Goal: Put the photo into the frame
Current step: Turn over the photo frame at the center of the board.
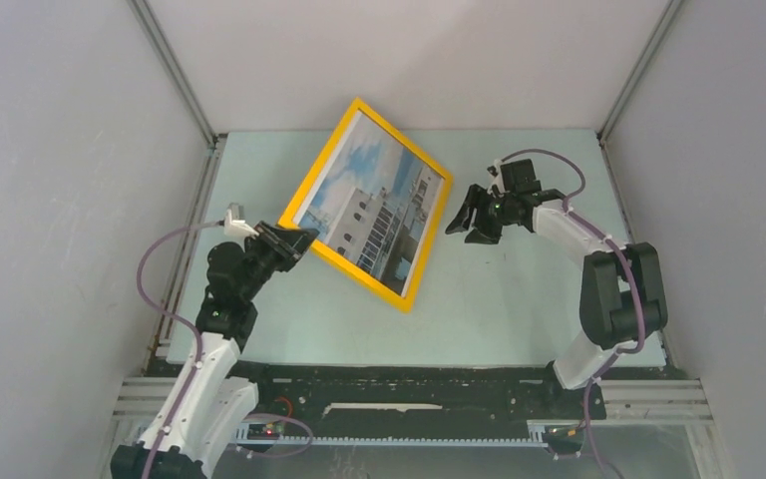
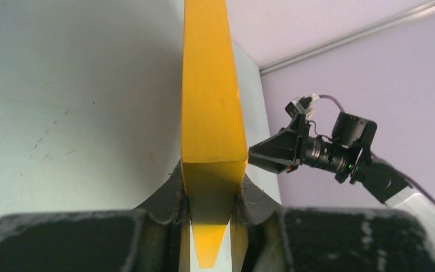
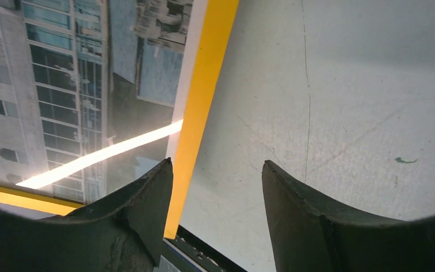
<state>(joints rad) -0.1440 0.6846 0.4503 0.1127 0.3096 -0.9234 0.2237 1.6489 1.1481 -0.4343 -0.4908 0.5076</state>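
Note:
The frame [image 1: 416, 267], with its thin yellow rim, hangs tilted over the middle of the table. The photo [image 1: 374, 205] of blue sky and pale buildings shows behind its pane. My left gripper [image 1: 294, 242] is shut on the frame's left corner. In the left wrist view the yellow rim [image 2: 212, 102] is pinched between the left gripper's [image 2: 212, 195] fingers. My right gripper [image 1: 462, 224] stands open just right of the frame's right edge, holding nothing. In the right wrist view the right gripper [image 3: 216, 170] straddles bare table beside the rim [image 3: 207, 85] and the photo [image 3: 62, 85].
Grey walls close in the pale green table [image 1: 519, 299] on the left, back and right. A black rail [image 1: 439, 374] runs along the near edge by the arm bases. The right arm's wrist [image 2: 340, 150] shows in the left wrist view.

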